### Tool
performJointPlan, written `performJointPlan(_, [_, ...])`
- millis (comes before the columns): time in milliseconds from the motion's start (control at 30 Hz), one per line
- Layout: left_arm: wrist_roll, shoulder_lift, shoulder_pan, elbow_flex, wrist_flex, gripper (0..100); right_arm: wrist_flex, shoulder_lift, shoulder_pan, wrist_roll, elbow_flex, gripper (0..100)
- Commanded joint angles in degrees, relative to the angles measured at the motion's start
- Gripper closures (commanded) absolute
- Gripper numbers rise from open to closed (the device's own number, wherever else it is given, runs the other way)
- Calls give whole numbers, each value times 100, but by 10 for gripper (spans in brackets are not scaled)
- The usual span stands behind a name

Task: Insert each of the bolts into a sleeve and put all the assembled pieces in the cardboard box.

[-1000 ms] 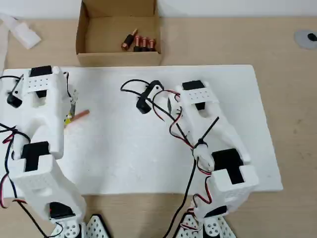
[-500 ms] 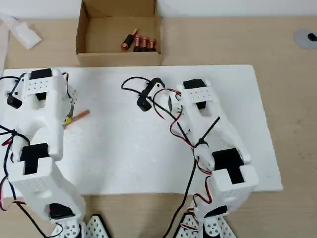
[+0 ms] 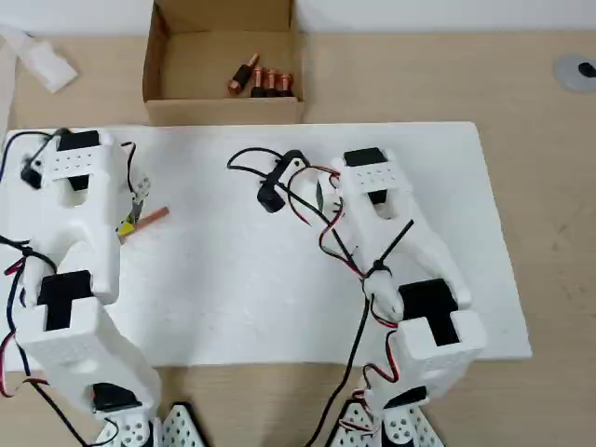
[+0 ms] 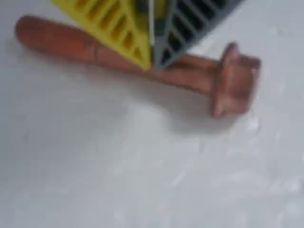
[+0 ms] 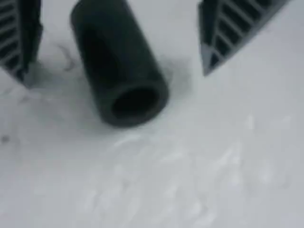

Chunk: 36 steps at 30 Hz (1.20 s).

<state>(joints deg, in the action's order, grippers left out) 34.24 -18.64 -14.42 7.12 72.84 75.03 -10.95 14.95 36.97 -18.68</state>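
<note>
Left claw together atop copper-coloured flanged metal bolt; right claw apart astride black cylindrical sleeve; best closed squarely mid-sleeve.

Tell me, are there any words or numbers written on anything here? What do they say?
None: no word, number or sign can be read in these pictures.
The cardboard box is plain brown, and the bolt and the sleeve are bare.
Too small to read: a dark mark on the grey disc at the far edge of the table.
</note>
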Motion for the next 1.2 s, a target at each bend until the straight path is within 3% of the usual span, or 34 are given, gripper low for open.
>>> performJointPlan(0, [-484,-127,-79,545,9,994,167,-31,75,26,22,815])
performJointPlan(300, [-1873,-119,-246,677,-18,992,141,-31,75,35,31,851])
performJointPlan(433, [-2374,-66,-220,598,0,992,79,-22,75,26,57,937])
performJointPlan(667, [-4264,-66,-70,167,35,994,-88,-22,-22,-255,110,975])
performJointPlan(867, [-5943,-66,-44,-264,580,992,-149,13,-84,-299,119,988])
performJointPlan(1033, [-6602,-66,-123,-809,1284,992,79,22,-92,-642,409,989])
performJointPlan(1167, [-6453,-40,-123,-1090,1811,991,536,22,-92,-782,1077,989])
